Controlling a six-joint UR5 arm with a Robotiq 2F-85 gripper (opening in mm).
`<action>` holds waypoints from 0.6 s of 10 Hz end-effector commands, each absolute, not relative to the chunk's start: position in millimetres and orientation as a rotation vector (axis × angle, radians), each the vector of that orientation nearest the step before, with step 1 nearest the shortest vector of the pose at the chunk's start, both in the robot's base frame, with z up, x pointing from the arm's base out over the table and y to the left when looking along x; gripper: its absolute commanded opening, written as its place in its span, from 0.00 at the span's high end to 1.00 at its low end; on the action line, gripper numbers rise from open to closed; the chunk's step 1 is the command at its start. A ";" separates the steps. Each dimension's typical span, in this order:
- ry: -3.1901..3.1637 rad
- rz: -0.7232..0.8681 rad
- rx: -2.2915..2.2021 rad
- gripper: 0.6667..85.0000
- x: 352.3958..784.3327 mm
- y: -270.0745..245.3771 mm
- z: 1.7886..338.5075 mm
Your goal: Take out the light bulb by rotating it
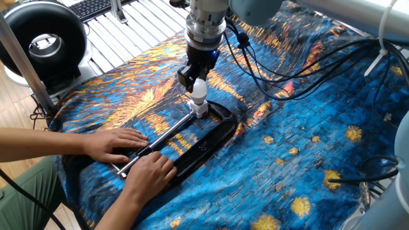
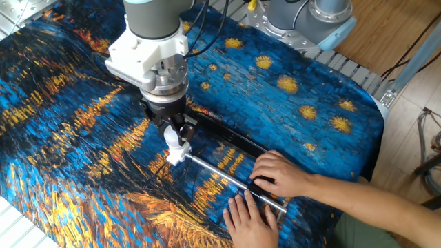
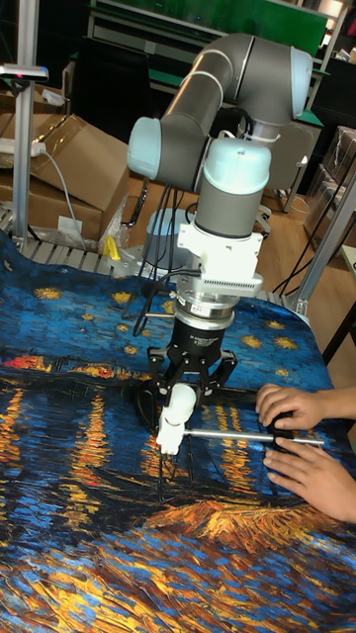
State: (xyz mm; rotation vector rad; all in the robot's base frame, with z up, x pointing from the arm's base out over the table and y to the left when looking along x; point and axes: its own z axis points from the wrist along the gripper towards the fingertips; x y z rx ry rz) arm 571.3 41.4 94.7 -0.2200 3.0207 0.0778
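Observation:
The light bulb point(image 1: 200, 91) is a small white globe standing upright in a white socket point(image 1: 201, 110) at the end of a metal rod point(image 1: 167, 133). My gripper point(image 1: 199, 85) comes straight down onto it, its black fingers shut around the globe. From the other side, the light bulb point(image 2: 172, 140) shows between the fingers above the socket point(image 2: 176, 156). The tall view has the light bulb point(image 3: 181, 403) in the gripper point(image 3: 183, 396), over the socket point(image 3: 168, 436). The screw base is hidden.
A person's two hands point(image 1: 118, 144) point(image 1: 151, 171) press the rod and a black base plate point(image 1: 206, 143) onto the painted cloth point(image 1: 307, 160). Black cables point(image 1: 268, 64) hang behind the arm. A round black device point(image 1: 43, 42) stands at the far left.

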 end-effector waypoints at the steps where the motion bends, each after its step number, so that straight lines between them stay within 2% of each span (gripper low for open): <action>1: 3.013 0.069 -0.232 0.58 573.7 39.4 96.0; 3: 3.014 0.035 -0.299 0.68 573.9 35.6 97.4; 6: 2.949 -0.048 -0.469 0.75 586.8 28.7 98.4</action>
